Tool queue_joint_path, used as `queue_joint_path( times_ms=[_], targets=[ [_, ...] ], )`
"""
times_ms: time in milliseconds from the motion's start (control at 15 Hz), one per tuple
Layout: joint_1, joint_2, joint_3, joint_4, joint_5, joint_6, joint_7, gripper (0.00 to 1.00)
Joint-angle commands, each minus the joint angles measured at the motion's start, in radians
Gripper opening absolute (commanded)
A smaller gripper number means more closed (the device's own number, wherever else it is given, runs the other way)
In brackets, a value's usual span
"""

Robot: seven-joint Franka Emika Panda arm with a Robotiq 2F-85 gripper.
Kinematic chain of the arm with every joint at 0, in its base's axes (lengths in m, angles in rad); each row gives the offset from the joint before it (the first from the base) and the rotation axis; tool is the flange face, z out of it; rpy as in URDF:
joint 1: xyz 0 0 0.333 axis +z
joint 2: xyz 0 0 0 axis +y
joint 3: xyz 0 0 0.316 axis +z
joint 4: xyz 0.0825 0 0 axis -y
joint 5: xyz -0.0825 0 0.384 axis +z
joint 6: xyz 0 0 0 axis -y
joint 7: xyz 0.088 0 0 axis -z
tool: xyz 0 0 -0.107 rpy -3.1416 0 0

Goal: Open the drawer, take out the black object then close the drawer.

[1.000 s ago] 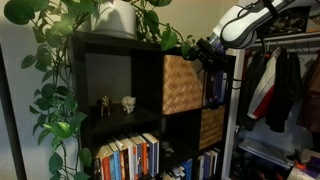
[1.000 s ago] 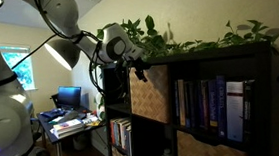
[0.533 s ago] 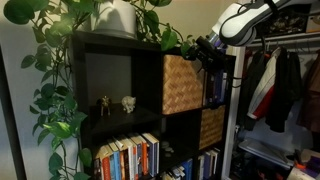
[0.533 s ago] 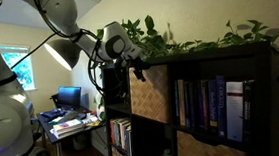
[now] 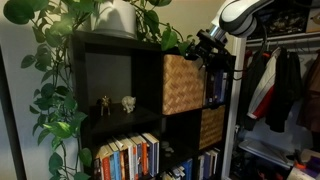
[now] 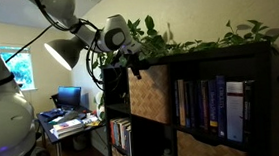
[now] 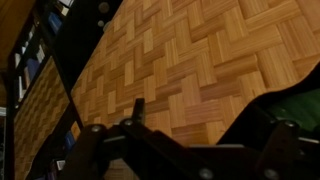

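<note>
The drawer is a light tan woven wicker bin (image 5: 181,84) in the upper cubby of a black shelf (image 5: 120,45). It sits pushed in, and it also shows in an exterior view (image 6: 149,92). My gripper (image 5: 204,46) hangs at the bin's upper front corner, seen in both exterior views (image 6: 133,55). In the wrist view the woven face (image 7: 180,50) fills the frame, and my gripper's (image 7: 200,112) fingers are spread apart with nothing between them. The black object is hidden.
A darker, smaller woven basket (image 5: 211,127) sits in the cubby below. Books (image 5: 128,158) fill the lower shelves, two small figurines (image 5: 116,103) stand in the left cubby. Trailing plants (image 5: 60,60) cover the shelf top. Clothes hang on a rack (image 5: 280,85) beside the shelf.
My gripper and wrist have moved up a little along the bin's front toward its top edge. The bin has not moved.
</note>
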Motion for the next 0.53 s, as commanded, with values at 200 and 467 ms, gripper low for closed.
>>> queue_joint_path(
  times_ms=[200, 467],
  targets=[
    [0.047, -0.092, -0.061, -0.011, 0.074, -0.228, -0.094, 1.0],
    [0.049, -0.131, -0.065, -0.015, 0.092, -0.316, -0.12, 1.0]
  ],
)
